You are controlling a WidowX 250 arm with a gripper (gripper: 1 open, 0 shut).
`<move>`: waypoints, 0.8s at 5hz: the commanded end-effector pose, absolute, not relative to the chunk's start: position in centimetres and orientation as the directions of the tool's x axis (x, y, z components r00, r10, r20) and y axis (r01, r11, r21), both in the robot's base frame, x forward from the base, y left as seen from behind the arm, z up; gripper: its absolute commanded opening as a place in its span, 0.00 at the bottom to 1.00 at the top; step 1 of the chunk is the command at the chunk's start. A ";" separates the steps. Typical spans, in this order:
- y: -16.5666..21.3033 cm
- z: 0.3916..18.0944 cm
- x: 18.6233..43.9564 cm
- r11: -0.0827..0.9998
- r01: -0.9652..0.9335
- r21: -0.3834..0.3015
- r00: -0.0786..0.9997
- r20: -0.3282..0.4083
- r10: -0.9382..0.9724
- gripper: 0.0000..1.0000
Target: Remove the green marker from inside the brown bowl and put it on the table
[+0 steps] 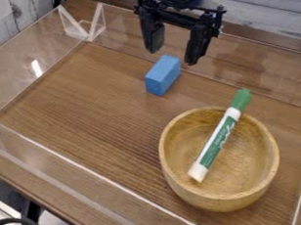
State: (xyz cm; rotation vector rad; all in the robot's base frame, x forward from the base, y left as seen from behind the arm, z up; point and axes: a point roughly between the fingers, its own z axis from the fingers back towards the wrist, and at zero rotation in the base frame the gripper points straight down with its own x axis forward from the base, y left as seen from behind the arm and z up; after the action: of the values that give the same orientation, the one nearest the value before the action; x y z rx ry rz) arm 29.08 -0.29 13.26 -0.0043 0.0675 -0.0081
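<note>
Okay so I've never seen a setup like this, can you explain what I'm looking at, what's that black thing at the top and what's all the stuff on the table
This is one picture, taken from a camera looking down at a table from the front. The black thing at the top is the end effector of a robot arm: a two-fingered claw pointing down. Its jaws stand open and it holds nothing.

The tabletop is brown wood grain, fenced by low clear acrylic walls. Three loose things are there: a blue block just below the claw, a round wooden bowl nearer the camera on the right, and a green marker lying slanted inside the bowl, its green cap resting on the far rim.
</note>
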 end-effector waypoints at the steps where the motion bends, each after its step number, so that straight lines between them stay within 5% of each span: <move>1: -0.9 12.6 29.0 1.000 0.002 -0.007 0.997 -0.080 -0.002 1.00; 4: -5.9 10.9 29.2 1.000 -0.013 -0.024 0.999 -0.047 0.012 1.00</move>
State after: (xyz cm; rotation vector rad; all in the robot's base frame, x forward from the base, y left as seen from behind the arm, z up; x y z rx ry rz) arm 28.77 -5.69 9.75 -0.0154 0.0932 0.0119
